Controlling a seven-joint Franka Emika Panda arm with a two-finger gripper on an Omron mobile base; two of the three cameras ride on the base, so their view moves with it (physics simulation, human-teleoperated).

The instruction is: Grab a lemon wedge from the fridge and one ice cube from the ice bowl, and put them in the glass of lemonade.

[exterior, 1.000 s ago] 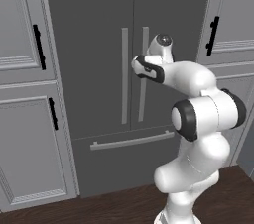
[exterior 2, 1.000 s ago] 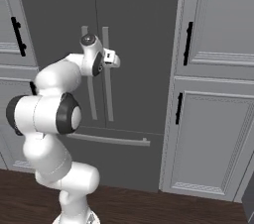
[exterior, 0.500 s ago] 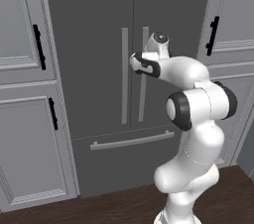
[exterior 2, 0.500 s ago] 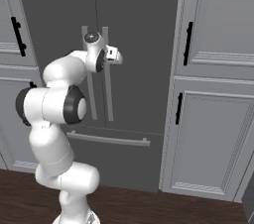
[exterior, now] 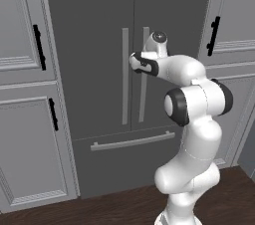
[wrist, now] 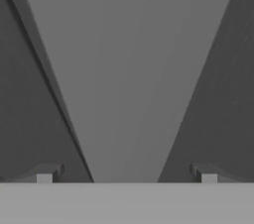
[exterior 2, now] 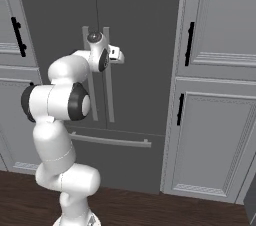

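The fridge (exterior: pixel 94 35) (exterior 2: pixel 140 30) is a tall dark grey appliance, and both doors are shut. Two long light grey bar handles (exterior: pixel 124 84) (exterior 2: pixel 109 100) run down beside the middle seam. My gripper (exterior: pixel 135 62) (exterior 2: pixel 120 56) is open at the upper part of the right door's handle. In the hand view that bar (wrist: pixel 129 69) runs up the middle between my two fingertips (wrist: pixel 44 176), with gaps on both sides, so my gripper (wrist: pixel 126 176) grips nothing. The lemon wedge, ice cube, ice bowl and glass of lemonade are out of view.
Paneled grey cabinets with black handles flank the fridge on the left (exterior: pixel 25 119) and on the right (exterior 2: pixel 215 120). A horizontal drawer handle (exterior: pixel 132 141) crosses the fridge's lower part. Dark wood floor (exterior 2: pixel 150 210) lies below.
The arm has reached further forward, and the hand has moved in closer to the fridge's handle. The jaws have stayed open.
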